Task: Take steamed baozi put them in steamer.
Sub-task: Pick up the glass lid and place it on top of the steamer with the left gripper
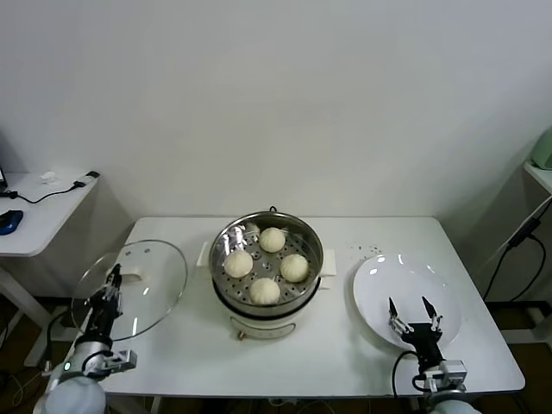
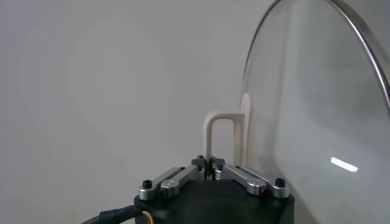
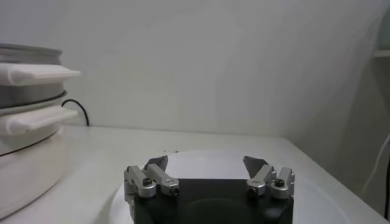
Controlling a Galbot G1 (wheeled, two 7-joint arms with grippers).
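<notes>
**Operator:** Status of both arms, nearest items first?

**Technician:** Right gripper (image 1: 412, 312) sits at the near right over the white plate (image 1: 435, 289), fingers spread and holding nothing; the plate is bare. Left gripper (image 1: 112, 278) is at the near left edge of the counter (image 1: 345, 354), fingers clenched on the white handle (image 2: 223, 135) of the glass lid (image 1: 151, 285), which is held off the pot and tilted.

**Operator:** Location of the steamed baozi (image 1: 265, 291)?

**Technician:** All four lie on the perforated tray inside the steamer (image 1: 226, 237), at the centre of the counter, farther back than both grippers. Loading appears complete.

**Operator:** Procedure for the step in hand?

**Technician:** Probably the lid goes on now. Keep the grip on the handle firm, bring the lid level before moving it right over the pot, centre its rim on the steel rim, lower it straight down, and let go only once it is seated. Keep the right arm clear.
</notes>
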